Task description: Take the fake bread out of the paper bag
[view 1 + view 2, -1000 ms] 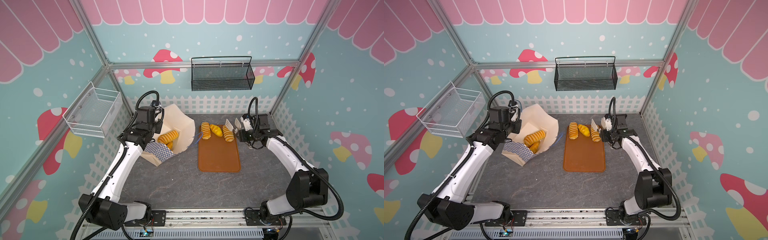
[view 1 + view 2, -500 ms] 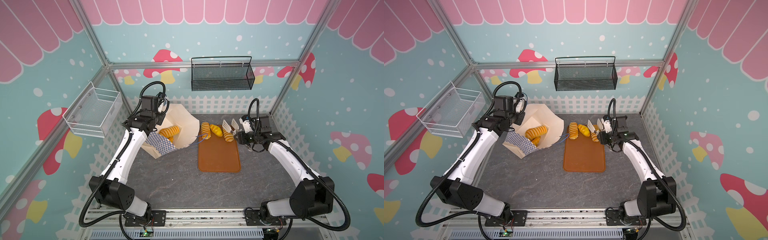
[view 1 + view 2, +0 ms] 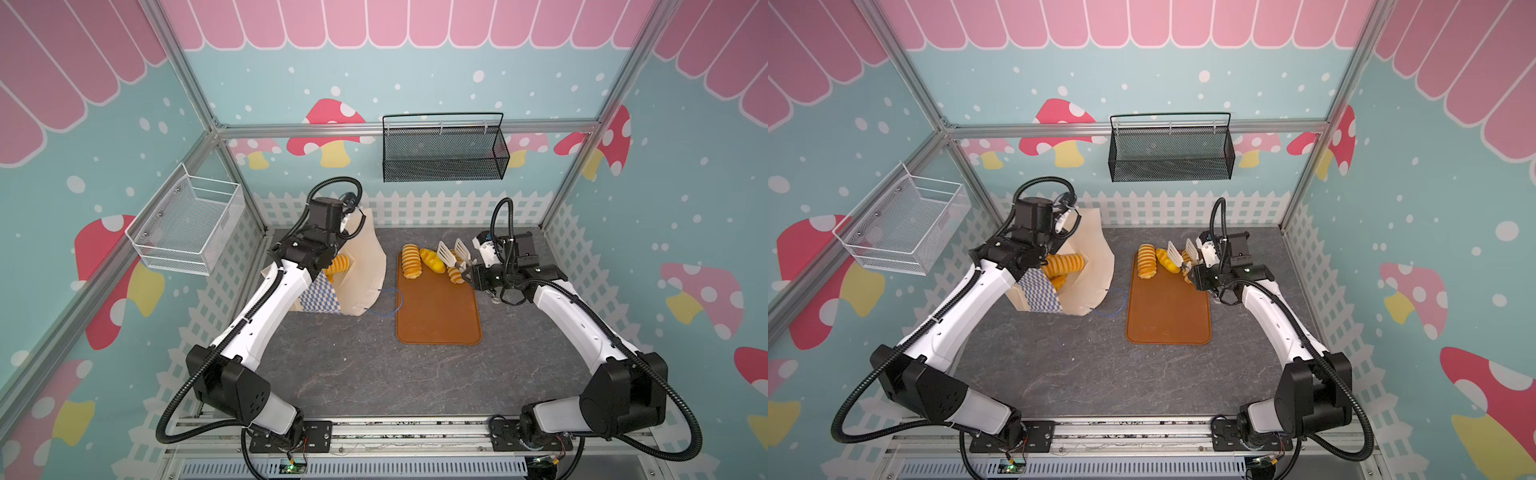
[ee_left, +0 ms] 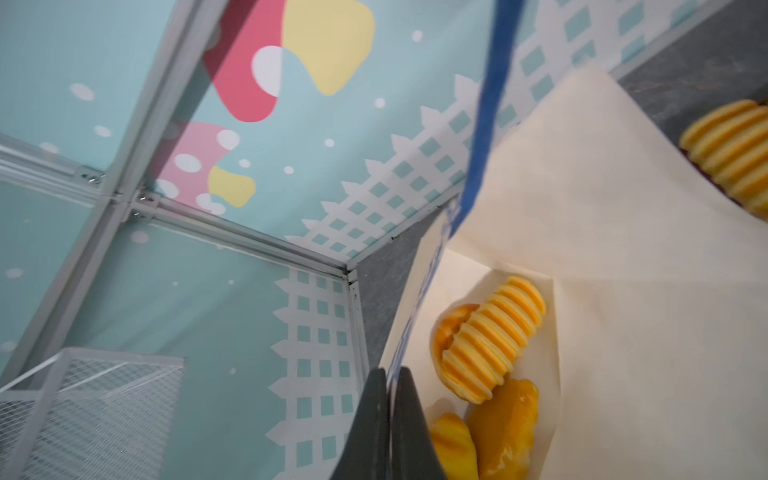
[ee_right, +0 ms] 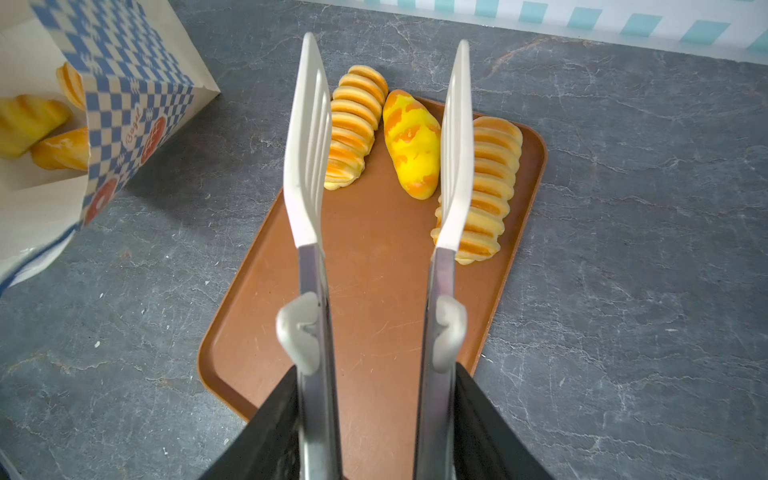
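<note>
A black mesh basket (image 3: 444, 160) hangs on the teal, mushroom-painted back wall (image 3: 419, 89). Above it runs a pink scalloped border (image 3: 374, 20); below it, a white picket-fence strip (image 3: 415, 210) meets the grey marbled floor (image 3: 365, 374). Left of it hangs a white wire basket (image 3: 187, 226).

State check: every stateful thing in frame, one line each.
paper bag: tipped over, mouth open, fake bread inside
left gripper: shut on the bag's rim
right gripper: part open, holding the tongs
tongs: blades apart, empty, over the tray
tray: holds three loaves
</note>
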### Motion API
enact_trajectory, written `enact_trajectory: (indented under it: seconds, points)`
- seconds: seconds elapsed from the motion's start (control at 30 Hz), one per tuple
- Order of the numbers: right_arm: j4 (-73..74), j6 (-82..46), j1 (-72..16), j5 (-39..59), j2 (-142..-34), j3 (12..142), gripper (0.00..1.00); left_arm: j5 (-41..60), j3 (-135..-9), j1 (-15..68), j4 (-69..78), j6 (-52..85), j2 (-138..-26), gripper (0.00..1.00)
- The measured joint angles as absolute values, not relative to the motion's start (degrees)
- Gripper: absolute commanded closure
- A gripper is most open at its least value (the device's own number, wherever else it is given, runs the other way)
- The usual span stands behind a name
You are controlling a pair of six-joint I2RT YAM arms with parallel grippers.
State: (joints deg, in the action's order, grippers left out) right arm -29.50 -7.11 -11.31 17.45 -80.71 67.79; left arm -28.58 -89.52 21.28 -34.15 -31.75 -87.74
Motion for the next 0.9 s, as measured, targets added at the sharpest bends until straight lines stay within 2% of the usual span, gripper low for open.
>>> enact_trajectory:
  seconds: [0.2, 0.43, 0.9]
  points:
    - [-29.76, -7.79, -15.55, 16.05, -80.71, 68.75, 0.47, -26.92, -80.27, 23.38, -32.14, -29.45, -86.46, 1.00]
    - [-30.63, -8.67, -26.70, 12.97, -80.71, 74.35, 0.47, -24.64, -74.87, 23.33, -29.36, -27.14, -77.54, 1.00]
    - [-32.18, -8.23, -30.50, 11.88, -79.72, 80.38, 0.49, -23.33, -72.34, 23.33, -28.84, -20.60, -72.01, 1.00]
